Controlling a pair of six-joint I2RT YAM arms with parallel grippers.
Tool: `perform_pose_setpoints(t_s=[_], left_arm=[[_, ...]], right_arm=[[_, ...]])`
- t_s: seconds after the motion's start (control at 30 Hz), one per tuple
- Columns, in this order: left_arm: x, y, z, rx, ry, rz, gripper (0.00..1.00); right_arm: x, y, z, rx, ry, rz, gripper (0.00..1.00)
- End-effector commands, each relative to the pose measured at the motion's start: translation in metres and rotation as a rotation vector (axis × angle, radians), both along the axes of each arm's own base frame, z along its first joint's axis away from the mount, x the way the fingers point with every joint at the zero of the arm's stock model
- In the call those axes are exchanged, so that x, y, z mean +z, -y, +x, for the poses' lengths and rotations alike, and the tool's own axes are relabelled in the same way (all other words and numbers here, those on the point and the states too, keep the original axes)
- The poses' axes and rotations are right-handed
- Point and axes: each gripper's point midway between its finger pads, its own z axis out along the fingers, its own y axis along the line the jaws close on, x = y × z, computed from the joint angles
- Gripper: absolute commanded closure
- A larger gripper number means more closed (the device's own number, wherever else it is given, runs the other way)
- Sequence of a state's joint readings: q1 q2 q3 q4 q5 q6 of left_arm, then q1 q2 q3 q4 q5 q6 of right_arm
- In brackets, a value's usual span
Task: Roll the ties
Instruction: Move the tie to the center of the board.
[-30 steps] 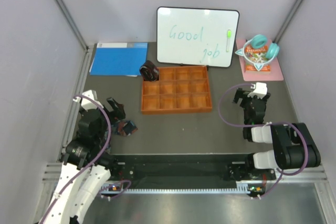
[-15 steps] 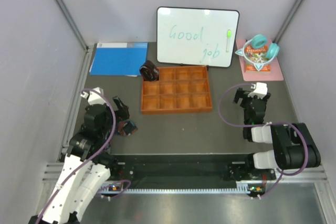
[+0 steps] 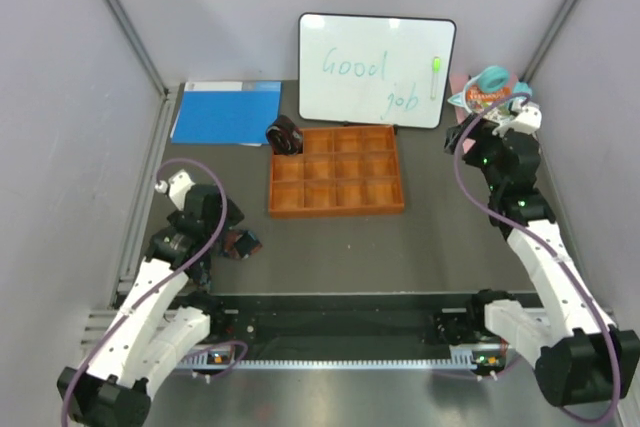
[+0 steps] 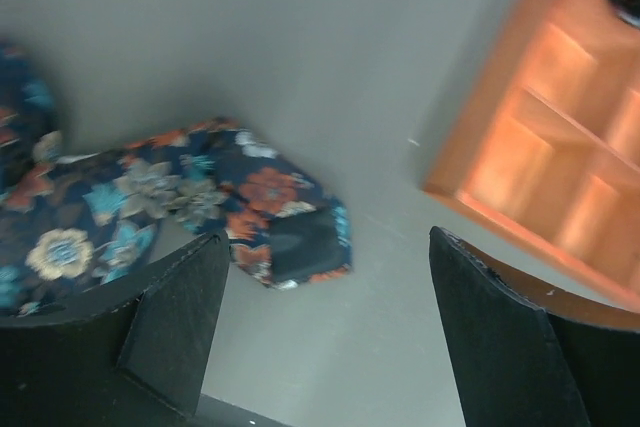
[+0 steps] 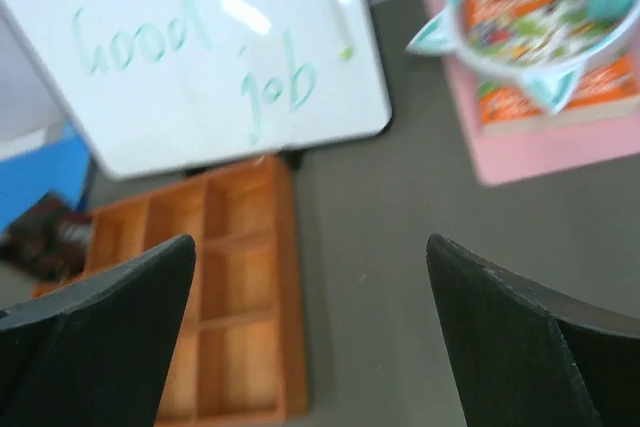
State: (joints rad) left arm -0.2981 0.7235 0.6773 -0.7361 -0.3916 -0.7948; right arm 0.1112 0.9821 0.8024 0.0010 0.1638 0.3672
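Left end effector point(image 4: 326, 237) wide open, empty; pinching only tip of floral tie point(image 4: 150, 192) btwn its fingers may undo roll.

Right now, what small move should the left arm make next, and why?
Probably lower the left gripper and close on the loose end of the floral tie: the jaws stand open over it, holding nothing, and it lies on the table.
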Motion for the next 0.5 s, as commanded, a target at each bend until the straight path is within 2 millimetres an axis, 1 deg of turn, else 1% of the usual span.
perform_pose_setpoints(t_s=[0.0, 0.07, 0.1, 0.13, 0.17, 0.2, 0.23, 0.27, 0.3, 0.33, 0.37, 0.4, 0.43, 0.47], left_arm=[[0.030, -0.033, 0.007, 0.194, 0.059, 0.062, 0.16], [0.037, -0.050, 0.009, 0.220, 0.040, 0.157, 0.16], [0.032, -0.054, 0.013, 0.223, -0.009, 0.191, 0.15], [0.036, -0.062, 0.014, 0.237, -0.032, 0.209, 0.15], [0.032, -0.061, 0.017, 0.225, -0.060, 0.195, 0.14], [0.024, -0.060, 0.020, 0.213, -0.103, 0.187, 0.14], [0.023, -0.063, 0.024, 0.220, -0.112, 0.171, 0.14], [0.020, -0.063, 0.025, 0.215, -0.122, 0.158, 0.14], [0.012, -0.057, 0.028, 0.186, -0.148, 0.127, 0.14], [0.008, -0.063, 0.028, 0.203, -0.165, 0.112, 0.14], [0.001, -0.063, 0.028, 0.204, -0.189, 0.094, 0.14], [-0.008, -0.059, 0.028, 0.185, -0.223, 0.051, 0.14], [-0.013, -0.067, 0.028, 0.215, -0.237, 0.019, 0.14], [-0.018, -0.067, 0.029, 0.218, -0.244, -0.010, 0.14]], right_arm=[[-0.054, -0.065, -0.052, 0.304, -0.287, 0.223, 0.01], [-0.061, -0.075, -0.061, 0.326, -0.331, 0.235, 0.01], [-0.065, -0.076, -0.068, 0.323, -0.351, 0.220, 0.01], [-0.068, -0.077, -0.072, 0.320, -0.359, 0.202, 0.01], [-0.069, -0.085, -0.077, 0.337, -0.358, 0.172, 0.01], [-0.071, -0.087, -0.083, 0.342, -0.361, 0.163, 0.01], [-0.073, -0.090, -0.087, 0.349, -0.364, 0.156, 0.01], [-0.075, -0.097, -0.093, 0.367, -0.372, 0.158, 0.01], [-0.080, -0.102, -0.098, 0.385, -0.385, 0.157, 0.01], [-0.081, -0.106, -0.102, 0.396, -0.389, 0.161, 0.01], [-0.083, -0.108, -0.105, 0.395, -0.392, 0.162, 0.01], [-0.089, -0.120, -0.113, 0.433, -0.409, 0.152, 0.01], [-0.092, -0.124, -0.117, 0.444, -0.416, 0.146, 0.01], [-0.094, -0.127, -0.120, 0.447, -0.420, 0.142, 0.01]])
